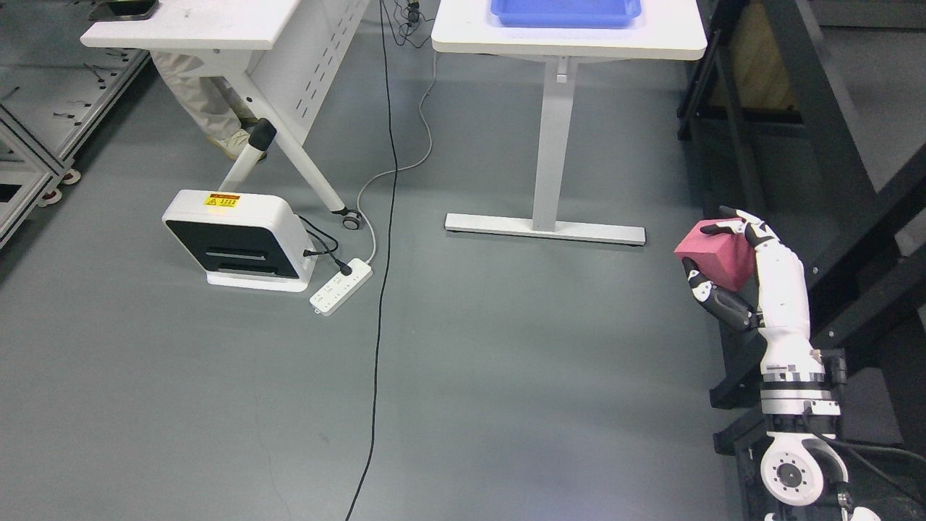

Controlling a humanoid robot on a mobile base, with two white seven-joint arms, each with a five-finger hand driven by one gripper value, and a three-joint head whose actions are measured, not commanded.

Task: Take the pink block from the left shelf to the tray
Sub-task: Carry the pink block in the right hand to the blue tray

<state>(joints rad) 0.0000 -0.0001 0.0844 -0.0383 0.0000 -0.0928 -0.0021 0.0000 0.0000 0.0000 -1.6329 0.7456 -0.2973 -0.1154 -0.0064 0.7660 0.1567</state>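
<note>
yellow warning label [223, 200], print unreadable

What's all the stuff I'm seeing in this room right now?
pink block: one, pink, held above the floor at right
tray: one, blue, on the far white table
desk: one, white, upper left
white box unit: one, white and black, on the floor at left
power strip: one, white, beside that unit
black cable: one, running across the floor
dark frame: black, right edge
person's legs: under the desk
right hand: white and black, gripping the block
</note>
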